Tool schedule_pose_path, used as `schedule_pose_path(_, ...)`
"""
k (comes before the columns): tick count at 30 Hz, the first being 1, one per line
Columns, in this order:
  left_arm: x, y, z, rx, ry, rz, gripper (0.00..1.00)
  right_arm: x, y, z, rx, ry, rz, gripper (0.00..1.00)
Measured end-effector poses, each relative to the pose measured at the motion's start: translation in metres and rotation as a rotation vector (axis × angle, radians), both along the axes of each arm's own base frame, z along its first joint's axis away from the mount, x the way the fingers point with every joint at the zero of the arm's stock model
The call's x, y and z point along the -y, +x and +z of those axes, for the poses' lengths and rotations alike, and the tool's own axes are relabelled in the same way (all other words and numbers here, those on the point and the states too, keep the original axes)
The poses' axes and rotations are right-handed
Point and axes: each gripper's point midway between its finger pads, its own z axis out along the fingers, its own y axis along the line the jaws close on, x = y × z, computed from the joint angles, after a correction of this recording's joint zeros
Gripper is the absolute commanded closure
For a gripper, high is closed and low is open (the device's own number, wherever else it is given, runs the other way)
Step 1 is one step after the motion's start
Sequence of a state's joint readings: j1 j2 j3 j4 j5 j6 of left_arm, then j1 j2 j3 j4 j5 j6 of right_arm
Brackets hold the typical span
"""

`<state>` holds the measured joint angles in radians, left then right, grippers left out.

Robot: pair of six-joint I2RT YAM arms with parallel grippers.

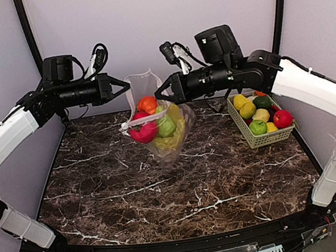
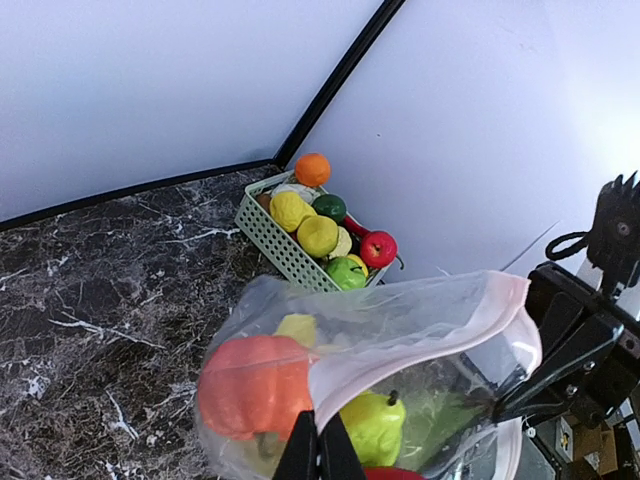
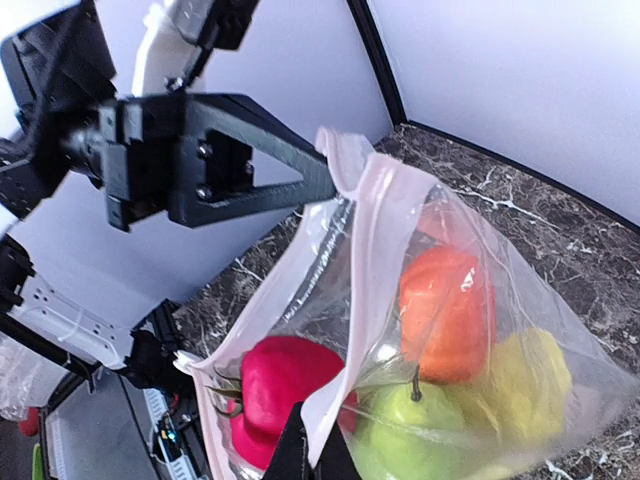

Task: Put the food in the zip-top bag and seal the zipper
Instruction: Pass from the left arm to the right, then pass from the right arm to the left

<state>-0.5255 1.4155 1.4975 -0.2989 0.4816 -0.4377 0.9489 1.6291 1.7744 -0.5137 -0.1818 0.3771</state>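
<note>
The zip-top bag (image 1: 180, 144) hangs in the air between both grippers, above the marble table. It holds an orange-red tomato (image 1: 147, 105), a red fruit (image 1: 145, 132), a green pear (image 1: 167, 127) and the yellow cabbage (image 1: 180, 130). My left gripper (image 1: 127, 86) is shut on the pink zipper strip (image 2: 420, 345), pinching it at the bottom of the left wrist view (image 2: 320, 455). My right gripper (image 1: 158, 94) is shut on the strip's other side (image 3: 372, 290), with its tips low in the right wrist view (image 3: 310, 458). The bag's mouth gapes between the two strips.
A pale green mesh basket (image 1: 243, 129) stands at the back right with several more fruits, among them a red apple (image 1: 283, 118) and a lemon (image 1: 247, 110). It also shows in the left wrist view (image 2: 270, 235). Walls close the back and sides.
</note>
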Motion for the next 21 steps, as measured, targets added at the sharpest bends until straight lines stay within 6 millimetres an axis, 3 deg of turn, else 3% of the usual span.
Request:
schedule_pose_path(1, 0.0, 0.0, 0.0, 0.002, 0.006, -0.002, 0.83, 0.002, -0.002, 0.01, 0.003, 0.033, -0.003, 1.0)
schedule_pose_path(2, 0.001, 0.001, -0.002, 0.002, 0.011, -0.005, 0.66, 0.003, -0.003, 0.014, 0.0, 0.054, -0.009, 1.0)
schedule_pose_path(3, 0.002, 0.002, -0.005, 0.002, 0.019, -0.009, 0.48, 0.004, -0.003, 0.015, -0.009, 0.068, -0.018, 1.0)
schedule_pose_path(5, 0.003, 0.004, -0.014, -0.012, 0.038, -0.015, 0.27, 0.006, 0.001, 0.008, -0.038, 0.08, -0.055, 1.0)
schedule_pose_path(9, 0.004, 0.004, -0.033, -0.021, 0.078, -0.034, 0.03, 0.009, 0.012, -0.029, -0.107, 0.04, -0.142, 1.0)
schedule_pose_path(13, -0.004, -0.014, -0.062, -0.018, 0.117, -0.063, 0.01, 0.013, 0.022, -0.05, -0.136, 0.008, -0.215, 1.0)
schedule_pose_path(19, -0.017, -0.061, -0.103, -0.018, 0.117, -0.135, 0.01, 0.014, 0.028, -0.043, -0.123, 0.038, -0.249, 1.0)
schedule_pose_path(21, -0.02, -0.07, -0.112, -0.018, 0.112, -0.149, 0.05, 0.014, 0.029, -0.042, -0.12, 0.043, -0.252, 1.0)
